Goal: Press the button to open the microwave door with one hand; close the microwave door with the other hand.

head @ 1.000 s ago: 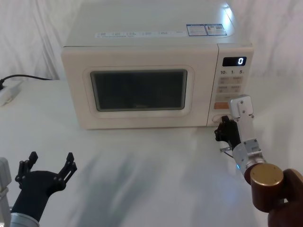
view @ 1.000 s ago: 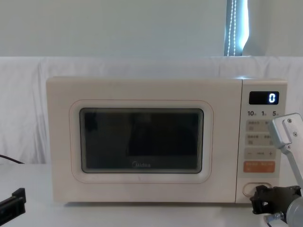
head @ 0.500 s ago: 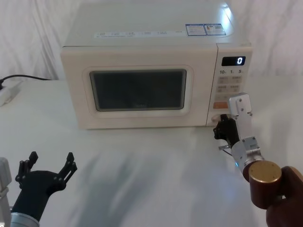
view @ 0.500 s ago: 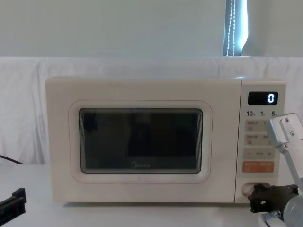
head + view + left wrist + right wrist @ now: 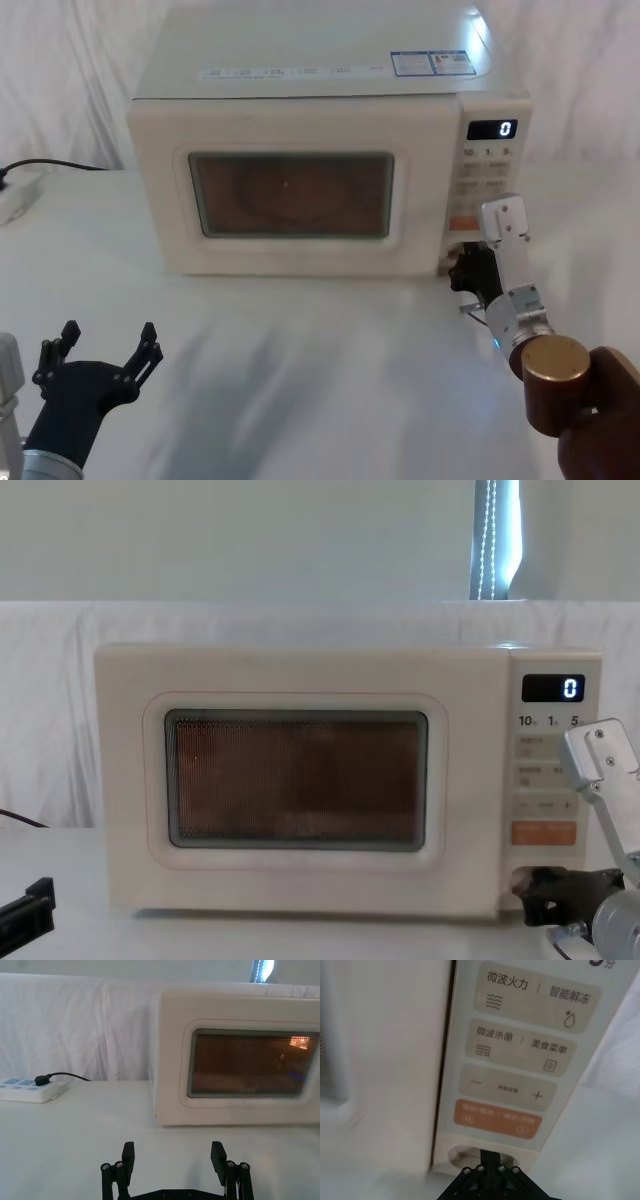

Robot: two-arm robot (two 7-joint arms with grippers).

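R gripper [image 5: 462,272] on button [image 5: 465,1153], door [image 5: 290,190] ajar

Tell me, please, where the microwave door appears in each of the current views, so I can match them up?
Head view: microwave door, upper centre.
Chest view: door, centre-left, window lit orange.
Left wrist view: door, beyond the left gripper.
Right wrist view: door's edge, beside the control panel.
Shared landmark: the lit window.

Smooth cream plastic microwave door [image 5: 290,193] with glossy window; matt black pincer [image 5: 463,272].
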